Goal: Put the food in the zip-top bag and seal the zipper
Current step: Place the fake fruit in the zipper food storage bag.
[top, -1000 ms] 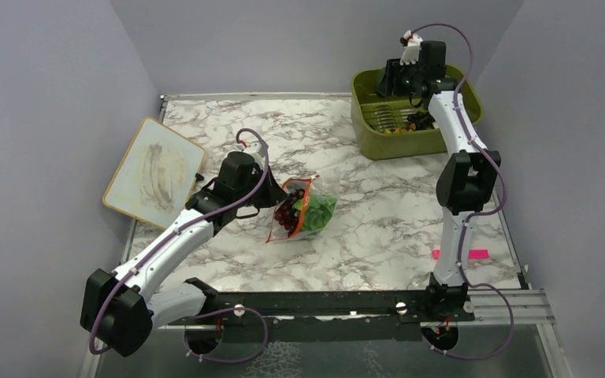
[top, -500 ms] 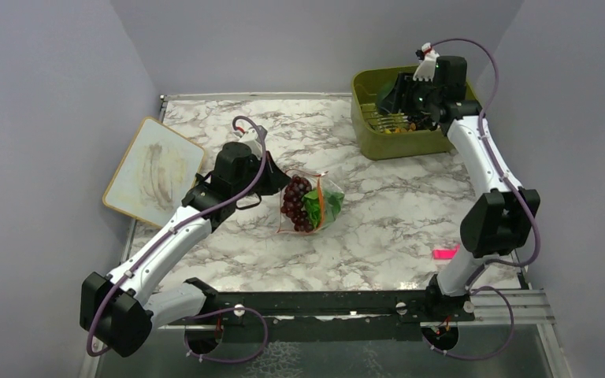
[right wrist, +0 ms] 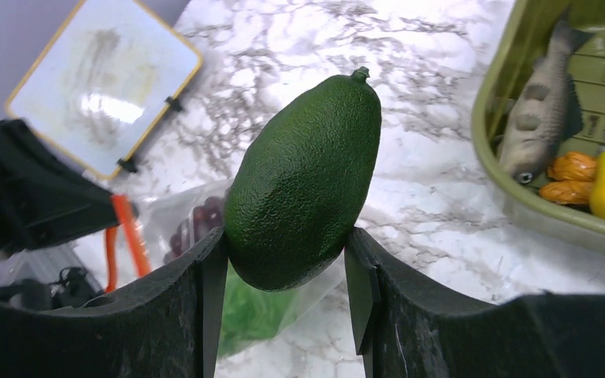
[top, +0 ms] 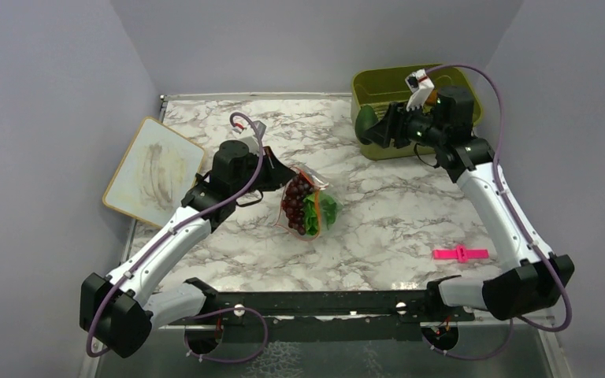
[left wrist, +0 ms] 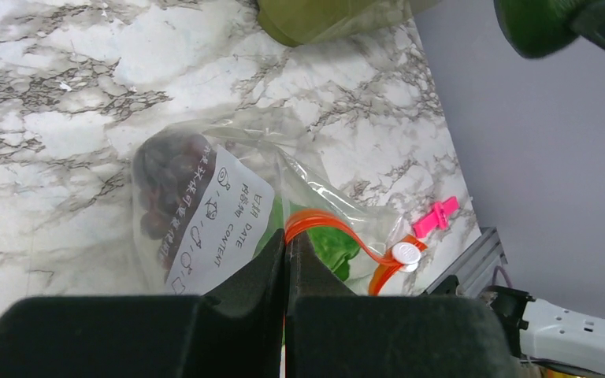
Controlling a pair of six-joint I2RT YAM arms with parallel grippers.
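The left gripper, jaws pressed together on the orange zipper, holds up a thin, floppy clear bag at mid-table with grapes and lettuce inside. The right gripper pinches a dark, pebbly, egg-shaped avocado by its fat end, in the air near the olive bin, well apart from the bag. To my eye the limp mouth, held at one point, could fold shut or be shoved aside by the bulky fruit, whose rounded skin might slip the jaws.

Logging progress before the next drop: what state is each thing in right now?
left tool: shut on zipper
right tool: shut on avocado, held aloft
zip-top bag: mouth open, grapes and lettuce inside
fish: lying in bin
pink clip: lying on table
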